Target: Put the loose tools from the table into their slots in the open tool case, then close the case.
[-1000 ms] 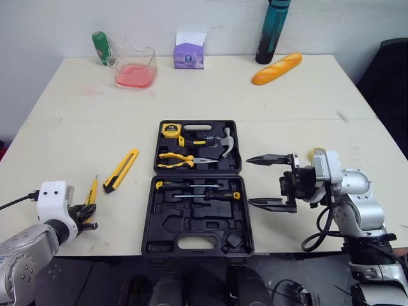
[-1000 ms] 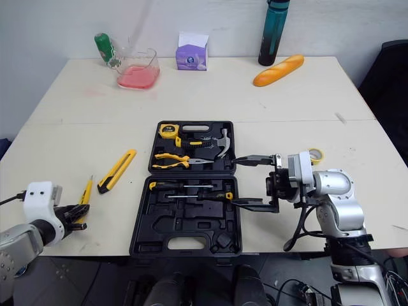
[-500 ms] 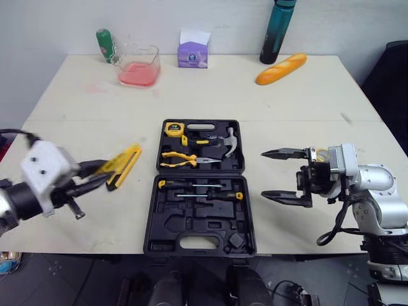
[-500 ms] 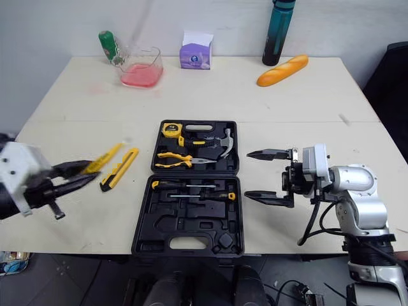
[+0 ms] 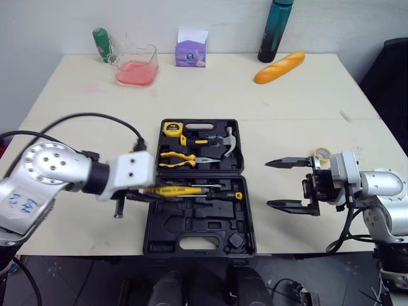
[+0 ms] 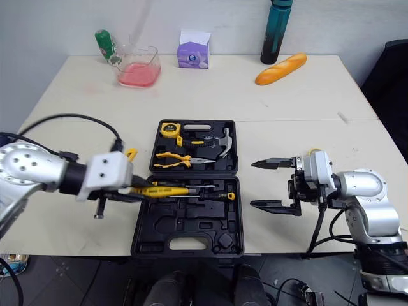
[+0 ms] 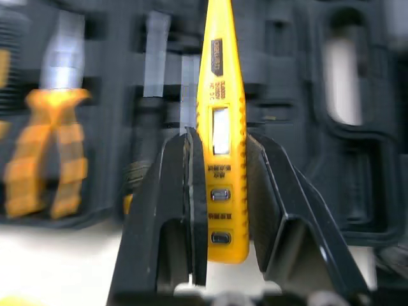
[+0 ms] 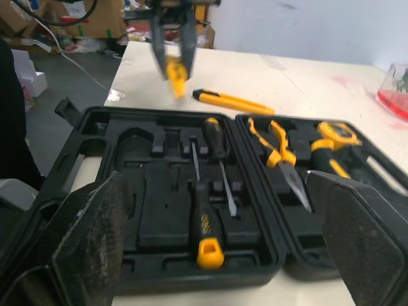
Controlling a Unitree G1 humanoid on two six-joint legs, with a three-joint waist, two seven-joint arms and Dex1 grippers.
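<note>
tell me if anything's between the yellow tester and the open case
Nothing visible does: the left end effector holds the yellow voltage tester over the open tool case, above the seated screwdrivers.

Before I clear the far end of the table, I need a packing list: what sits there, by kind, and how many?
Bottles: 2 (green bottle, teal bottle)
Clear container with pink liquid: 1
Purple box: 1
Bread loaf: 1
Total: 5

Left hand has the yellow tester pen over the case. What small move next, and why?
Probably lower the left hand toward an empty slot: the yellow tester pen is gripped above the near half of the tool case, not yet seated.
</note>
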